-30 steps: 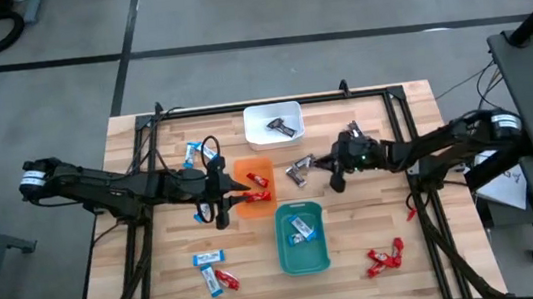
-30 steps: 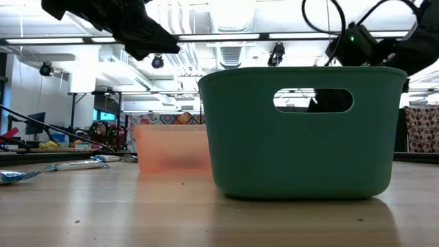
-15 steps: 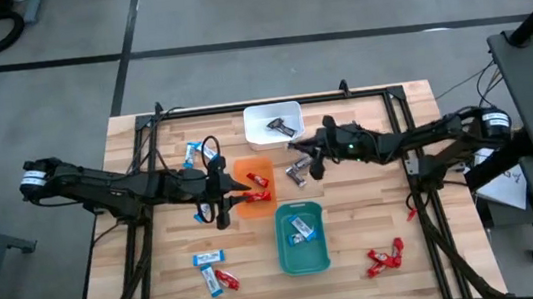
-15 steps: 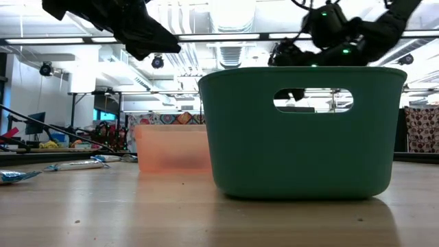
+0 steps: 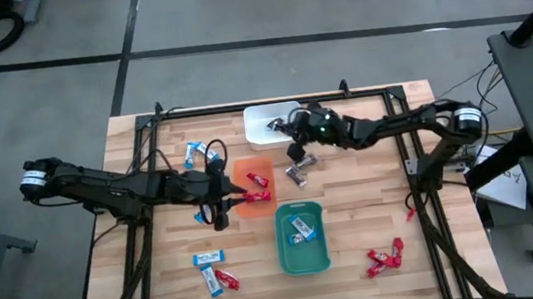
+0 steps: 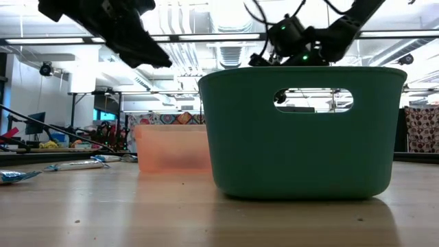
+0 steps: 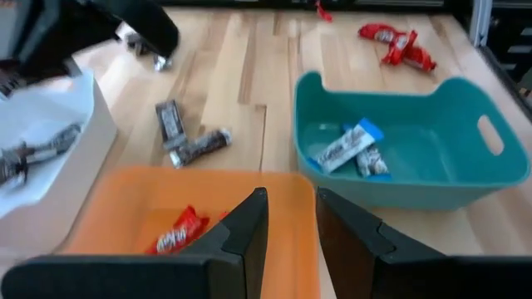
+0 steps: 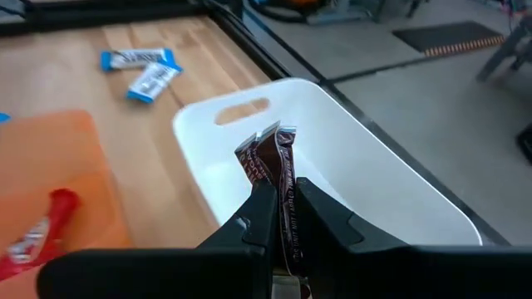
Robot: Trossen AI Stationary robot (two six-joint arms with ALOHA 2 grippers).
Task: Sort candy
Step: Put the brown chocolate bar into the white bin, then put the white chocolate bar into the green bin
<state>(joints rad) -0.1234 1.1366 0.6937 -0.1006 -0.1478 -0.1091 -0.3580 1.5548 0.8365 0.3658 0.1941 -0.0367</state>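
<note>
The right gripper (image 8: 281, 218) pinches a brown candy (image 8: 274, 170) over the white tray (image 8: 391, 199). Best let go low, inside it. The left gripper (image 7: 291, 220), jaws spread, hangs over the orange tray (image 7: 125, 199).

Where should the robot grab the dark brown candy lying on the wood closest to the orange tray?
Across the narrow middle of the dark brown wrapped candy, straight from above, squeezing its long sides. It lies flat on the wooden table, one end close to another dark candy, so avoid that end.
</note>
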